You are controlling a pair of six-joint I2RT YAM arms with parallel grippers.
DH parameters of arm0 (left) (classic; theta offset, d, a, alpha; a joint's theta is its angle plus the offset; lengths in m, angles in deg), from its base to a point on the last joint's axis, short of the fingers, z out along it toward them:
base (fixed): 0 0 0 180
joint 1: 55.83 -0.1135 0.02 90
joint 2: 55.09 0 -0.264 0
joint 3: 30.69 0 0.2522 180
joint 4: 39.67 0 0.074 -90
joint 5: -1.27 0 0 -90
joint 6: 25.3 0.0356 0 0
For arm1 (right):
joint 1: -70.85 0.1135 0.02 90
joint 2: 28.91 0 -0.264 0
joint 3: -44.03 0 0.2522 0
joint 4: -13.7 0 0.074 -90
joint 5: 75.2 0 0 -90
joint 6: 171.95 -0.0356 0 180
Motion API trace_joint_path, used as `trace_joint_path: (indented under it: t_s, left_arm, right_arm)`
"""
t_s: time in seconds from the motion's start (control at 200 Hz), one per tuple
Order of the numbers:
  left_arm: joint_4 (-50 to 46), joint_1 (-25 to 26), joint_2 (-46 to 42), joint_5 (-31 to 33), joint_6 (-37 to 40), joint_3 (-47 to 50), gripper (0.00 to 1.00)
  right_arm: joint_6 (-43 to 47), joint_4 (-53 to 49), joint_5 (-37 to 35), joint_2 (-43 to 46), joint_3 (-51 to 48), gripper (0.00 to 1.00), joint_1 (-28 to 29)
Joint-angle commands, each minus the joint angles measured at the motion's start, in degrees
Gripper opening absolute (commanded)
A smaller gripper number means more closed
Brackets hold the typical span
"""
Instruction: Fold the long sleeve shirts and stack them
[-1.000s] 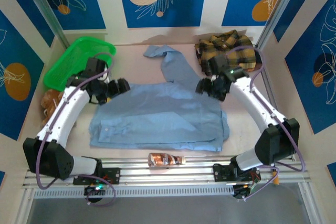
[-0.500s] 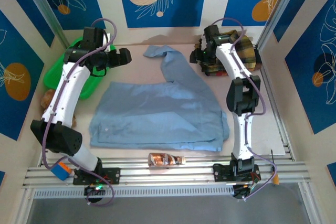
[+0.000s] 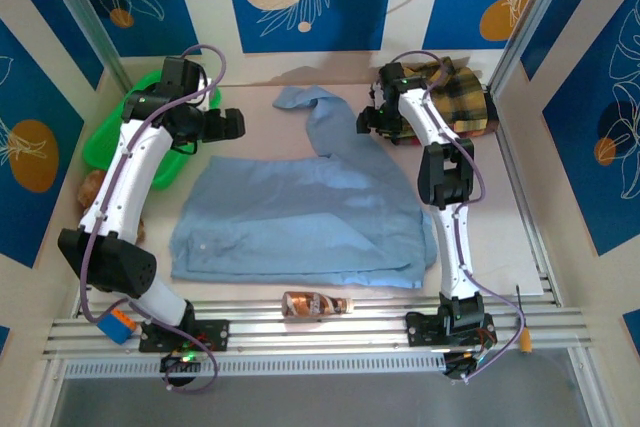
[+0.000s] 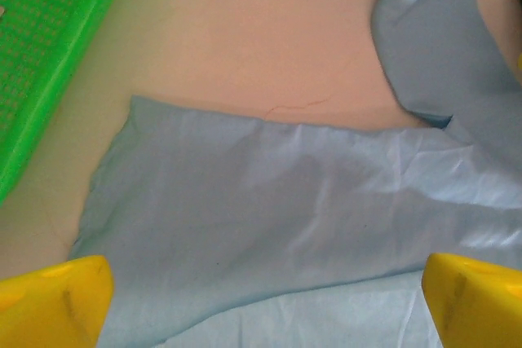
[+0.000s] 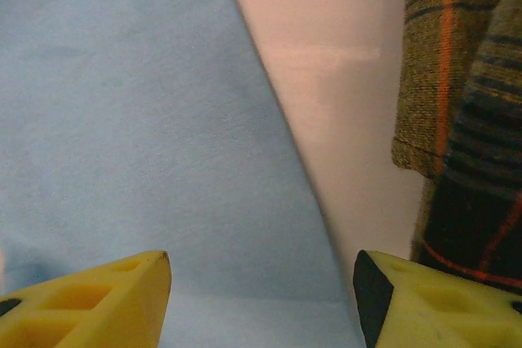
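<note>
The blue shirt (image 3: 300, 217) lies flat across the middle of the table (image 3: 505, 237), its body a broad block reaching toward the near edge. One sleeve (image 3: 322, 119) runs loose toward the far edge. That stray sleeve is, I judge, why both my arms are stretched out to the far half of the table. My left pincer (image 3: 230, 124) hangs spread wide and empty above the far left corner of the shirt's body, just beside the green basket (image 3: 108, 139). From its wrist I look down at a slant on that corner and its edge, a good spot to pin or lift the cloth. My right pincer (image 3: 368, 120) is also spread, with nothing between its fingers. It hovers over the right edge of the sleeve, and bare table separates that edge from the plaid shirt (image 3: 468, 97). I think it is set there so it can take the blue cloth alone and not catch the plaid. The plaid shirt sits bunched in the far right corner. I take it to be parked there to leave the middle free, waiting its turn to be folded and stacked.
</note>
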Motion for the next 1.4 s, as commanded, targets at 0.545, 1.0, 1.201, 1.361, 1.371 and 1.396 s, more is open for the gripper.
trace_joint_path:
  t_s: [0.545,1.0,1.201,1.361,1.371,1.396]
  left_arm:
    - [-2.86,-0.9,0.12,1.27,2.67,1.49,0.97]
    - [-0.38,-0.9,1.69,-1.24,0.84,2.17,0.97]
    - [0.45,-0.95,1.88,-1.69,0.88,3.06,0.96]
    - [0.43,-0.9,2.05,-1.73,1.35,3.24,0.96]
    - [0.44,-0.89,2.03,-1.73,1.45,3.29,0.96]
    - [0.49,-0.97,1.98,-1.66,1.42,3.39,0.95]
  right_arm:
    - [1.16,-0.11,-3.78,-6.05,4.02,0.59,2.56]
    - [-0.62,-2.82,-4.62,-11.22,10.93,0.37,4.24]
    - [-1.85,-2.14,-2.55,-10.85,11.87,0.23,4.19]
    - [-1.93,-1.46,-1.48,-9.94,10.83,0.19,4.48]
    - [-1.92,-1.42,-1.45,-9.88,10.75,0.19,4.52]
    - [-1.81,-1.33,-1.39,-9.68,10.32,0.19,4.56]
